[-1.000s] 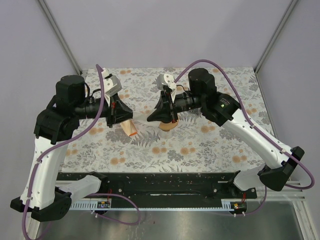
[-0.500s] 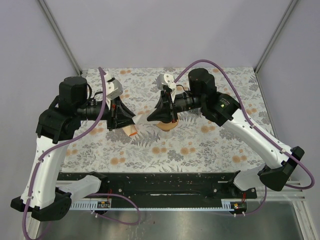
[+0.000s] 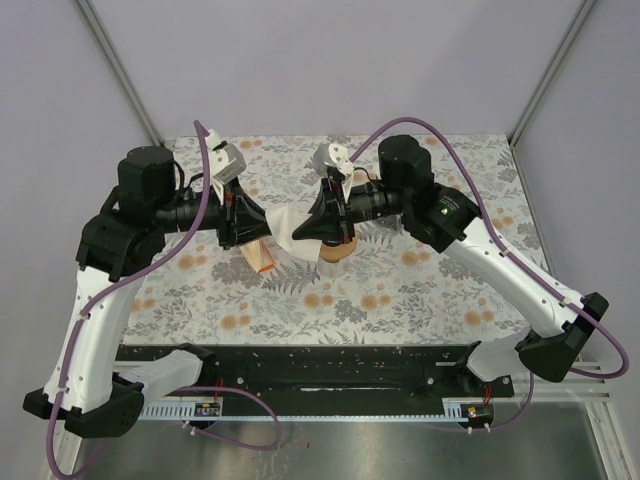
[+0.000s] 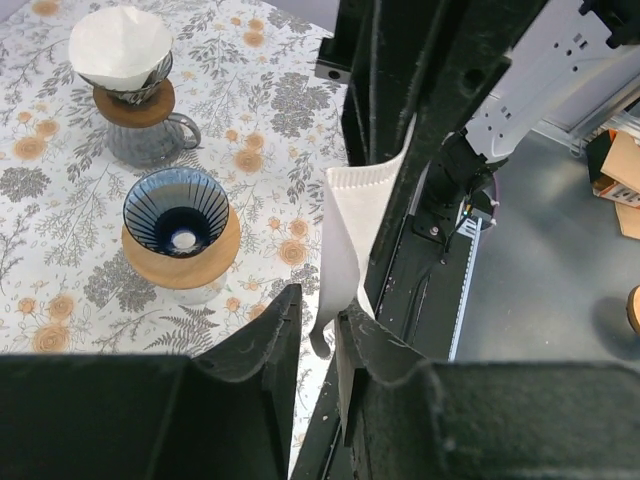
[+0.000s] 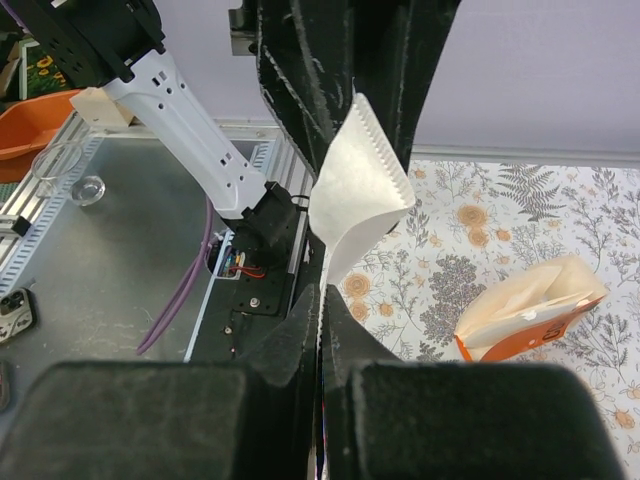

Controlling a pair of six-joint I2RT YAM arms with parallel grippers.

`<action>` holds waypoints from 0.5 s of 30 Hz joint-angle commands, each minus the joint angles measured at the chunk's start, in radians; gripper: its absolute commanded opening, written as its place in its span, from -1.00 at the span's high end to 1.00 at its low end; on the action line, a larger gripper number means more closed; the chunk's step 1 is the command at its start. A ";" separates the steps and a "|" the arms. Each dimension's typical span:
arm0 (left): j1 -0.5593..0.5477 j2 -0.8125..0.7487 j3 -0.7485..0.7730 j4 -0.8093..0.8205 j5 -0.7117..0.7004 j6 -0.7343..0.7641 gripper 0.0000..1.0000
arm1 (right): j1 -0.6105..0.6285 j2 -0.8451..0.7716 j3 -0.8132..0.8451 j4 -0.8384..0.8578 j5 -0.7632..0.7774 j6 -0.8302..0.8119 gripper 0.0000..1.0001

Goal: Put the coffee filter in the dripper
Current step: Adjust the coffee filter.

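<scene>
A white paper coffee filter (image 3: 289, 222) hangs in the air between my two grippers; it also shows in the left wrist view (image 4: 352, 235) and the right wrist view (image 5: 355, 185). My right gripper (image 3: 300, 231) (image 5: 320, 312) is shut on one edge of it. My left gripper (image 3: 266, 224) (image 4: 312, 322) stands with its jaws slightly apart around the opposite edge, and a gap shows between them. The empty dripper (image 4: 181, 227), dark ribbed inside with a wooden collar, stands on the table and is partly under the right gripper in the top view (image 3: 337, 251).
An orange pack of filters (image 3: 259, 257) (image 5: 522, 308) lies on the floral tablecloth below the left gripper. A second dripper holding a white filter (image 4: 120, 48) sits on a glass server (image 4: 148, 135) farther back. The black rail (image 3: 320, 365) runs along the near edge.
My left gripper has barely moved, and now has the filter's free edge between its jaws. The filter shows wider between the grippers. The right arm has barely moved.
</scene>
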 commanded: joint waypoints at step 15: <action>0.029 0.011 -0.079 0.153 0.120 -0.109 0.86 | -0.020 0.016 0.000 0.090 -0.051 0.055 1.00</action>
